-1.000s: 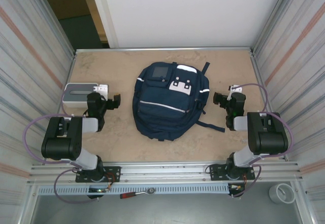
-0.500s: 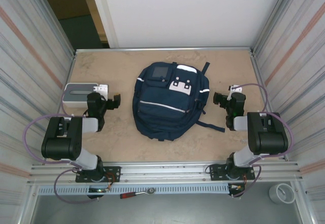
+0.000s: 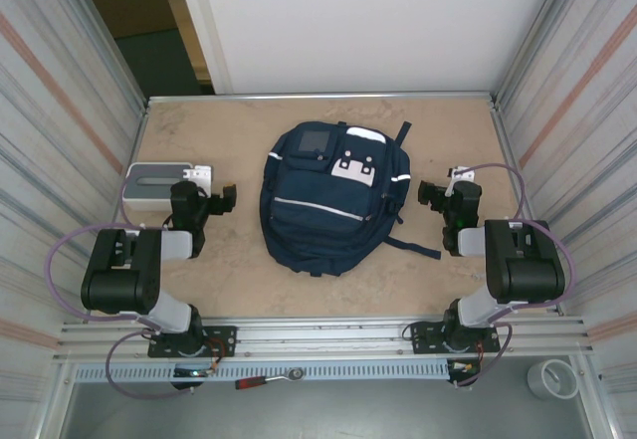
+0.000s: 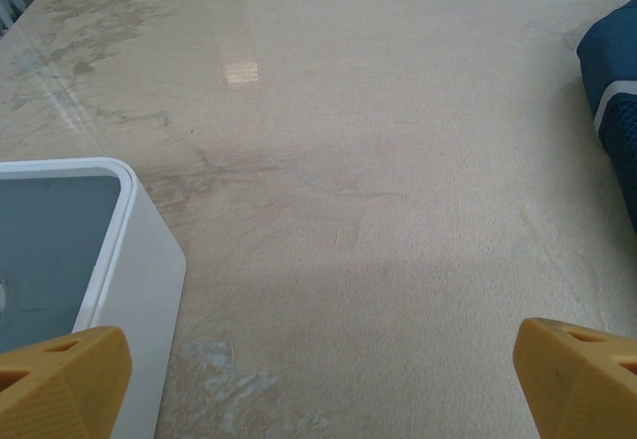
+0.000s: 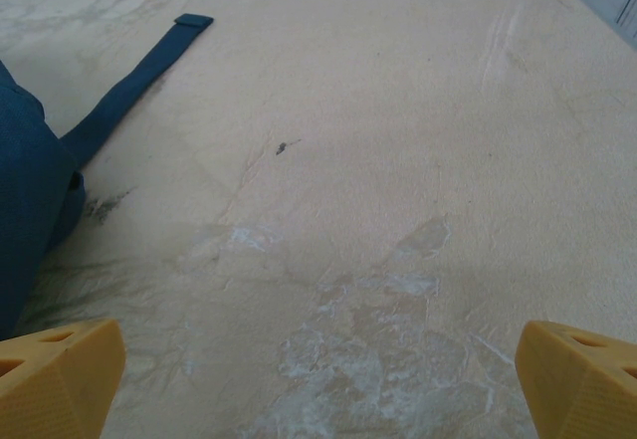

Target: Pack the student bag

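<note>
Table (image 3: 239,130): beige, marble-look top, matt with a glare patch at the far side in the left wrist view, and scuffed whitish blotches near the right pincer in the right wrist view. Ribbed metal walls close in the left (image 3: 60,110) and right (image 3: 587,91) sides. White panel (image 3: 368,21) at the back, with a dark opening (image 3: 149,41) beside it at far left. Metal rail (image 3: 328,341) runs along the near edge and both arm bases are bolted to it.

Counts:
- 1 student bag (image 3: 328,200): navy, lying flat at the middle of the table, front up, top toward the back panel. It sits between the two pincers and is apart from both.
- On it: 1 white patch, 1 small grey square panel, white stripes.
- 1 loose strap (image 3: 413,248) trails toward the right arm; a strap end lies flat on the table in the right wrist view.
- 1 grey-and-white box (image 3: 157,185): on the table at the left, just beside the left pincer and well apart from the bag.
- 2 arms, 2 pincers.

Left pincer (image 3: 204,196): jaws wide apart, nothing between them; yellow fingertips (image 4: 60,379) sit at the bottom corners of the wrist view over bare table. Right pincer (image 3: 448,195): jaws wide apart, holding nothing; yellow fingertips (image 5: 55,374) over bare table, with the bag edge at left.

Below the rail: 1 small whitish round thing (image 3: 552,379), too small to identify.
</note>
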Robot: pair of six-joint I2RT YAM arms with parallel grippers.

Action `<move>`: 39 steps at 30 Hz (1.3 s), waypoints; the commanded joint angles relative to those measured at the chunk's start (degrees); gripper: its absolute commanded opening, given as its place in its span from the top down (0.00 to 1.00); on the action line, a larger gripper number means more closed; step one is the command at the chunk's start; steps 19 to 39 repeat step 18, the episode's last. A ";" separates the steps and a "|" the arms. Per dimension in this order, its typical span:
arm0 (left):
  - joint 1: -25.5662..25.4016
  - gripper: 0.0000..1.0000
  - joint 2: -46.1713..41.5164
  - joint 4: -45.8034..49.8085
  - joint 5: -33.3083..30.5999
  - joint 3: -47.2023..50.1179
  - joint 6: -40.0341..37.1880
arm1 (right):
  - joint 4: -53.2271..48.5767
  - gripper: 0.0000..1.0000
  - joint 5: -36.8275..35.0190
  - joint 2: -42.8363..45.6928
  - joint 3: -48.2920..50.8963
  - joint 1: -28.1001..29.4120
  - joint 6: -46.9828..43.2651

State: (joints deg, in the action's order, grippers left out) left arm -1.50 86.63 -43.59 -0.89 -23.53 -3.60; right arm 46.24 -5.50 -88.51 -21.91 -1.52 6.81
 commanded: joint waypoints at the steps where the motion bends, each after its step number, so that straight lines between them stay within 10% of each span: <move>1: -0.17 0.01 -0.06 -1.76 -0.21 0.03 -0.01 | 0.78 0.01 0.50 0.33 -0.93 0.13 -1.18; 39: -0.17 0.01 -0.06 -1.85 -0.20 0.03 0.08 | 0.70 0.01 0.53 0.27 -0.94 0.20 -1.23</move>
